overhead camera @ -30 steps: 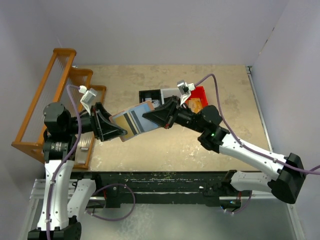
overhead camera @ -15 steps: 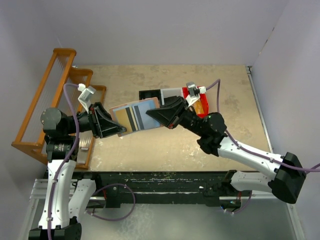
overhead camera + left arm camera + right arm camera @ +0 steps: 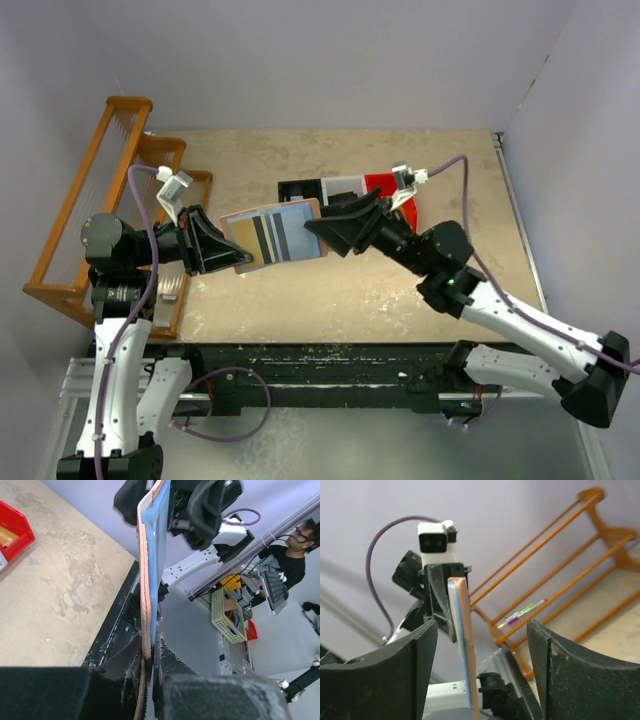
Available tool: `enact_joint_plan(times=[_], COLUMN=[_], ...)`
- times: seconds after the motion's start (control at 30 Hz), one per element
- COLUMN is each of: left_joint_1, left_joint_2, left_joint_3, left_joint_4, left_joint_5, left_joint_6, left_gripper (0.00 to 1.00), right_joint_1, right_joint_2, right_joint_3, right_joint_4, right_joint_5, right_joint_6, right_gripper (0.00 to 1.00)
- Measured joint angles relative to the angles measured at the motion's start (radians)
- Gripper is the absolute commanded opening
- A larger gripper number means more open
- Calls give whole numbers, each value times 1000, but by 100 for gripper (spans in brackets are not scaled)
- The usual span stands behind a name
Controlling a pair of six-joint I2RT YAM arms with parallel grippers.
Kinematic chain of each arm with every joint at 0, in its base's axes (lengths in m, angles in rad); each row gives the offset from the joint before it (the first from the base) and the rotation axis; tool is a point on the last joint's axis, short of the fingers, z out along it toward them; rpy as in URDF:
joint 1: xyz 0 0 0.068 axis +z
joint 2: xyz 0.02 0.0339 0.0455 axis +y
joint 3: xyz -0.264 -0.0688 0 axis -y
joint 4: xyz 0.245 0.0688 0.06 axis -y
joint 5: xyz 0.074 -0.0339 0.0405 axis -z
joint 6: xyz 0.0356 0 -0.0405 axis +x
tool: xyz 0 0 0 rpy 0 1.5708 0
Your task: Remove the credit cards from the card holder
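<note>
Where the tan table (image 3: 450, 160) meets its left edge, an orange wooden rack (image 3: 80, 200) stands. At the far edge, near the middle, a black bin (image 3: 297, 190), a white bin (image 3: 340, 186) and a red bin (image 3: 384, 184) sit in a row. From above, my right arm hides much of the red one, but the left wrist view shows an orange flat piece (image 3: 6, 536) lying in it. I cannot tell what the other two hold.

Above the table's middle, my left pincer (image 3: 238, 262) is clamped on the near-left edge of the open card holder (image 3: 297, 222), its blue lining showing. My right pincer (image 3: 312, 228) has its fingers spread wide either side of the opposite edge, not touching it in the right wrist view.

Only the top view shows the credit cards (image 3: 262, 236), one tan-orange and one pale with dark stripes, lying in the holder. Both wrist views catch it edge-on.
</note>
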Motion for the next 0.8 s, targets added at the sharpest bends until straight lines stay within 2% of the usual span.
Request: enact_joint_plan(times=[0.17, 0.27, 0.4, 0.5, 0.67, 0.8], left_joint_1=[0, 0, 0, 0, 0, 1], left_joint_2=[30, 66, 115, 141, 161, 163], left_joint_3=[78, 149, 195, 195, 196, 198], left_joint_4=[-193, -359, -536, -633, -747, -799], left_joint_5=[-11, -51, -112, -145, -170, -170], left_joint_6=[166, 321, 496, 580, 684, 733], left_gripper=[0, 0, 0, 0, 0, 1], right_joint_1=[-10, -11, -9, 14, 49, 51], right_joint_2=[-86, -105, -69, 40, 270, 339], right_joint_3=[224, 329, 382, 409, 413, 408], right_joint_4=[-363, -451, -472, -471, -510, -562], right_joint_5=[129, 152, 70, -27, -171, -244], right_joint_6=[-134, -192, -213, -218, -221, -220], right_gripper=[71, 66, 64, 63, 54, 53])
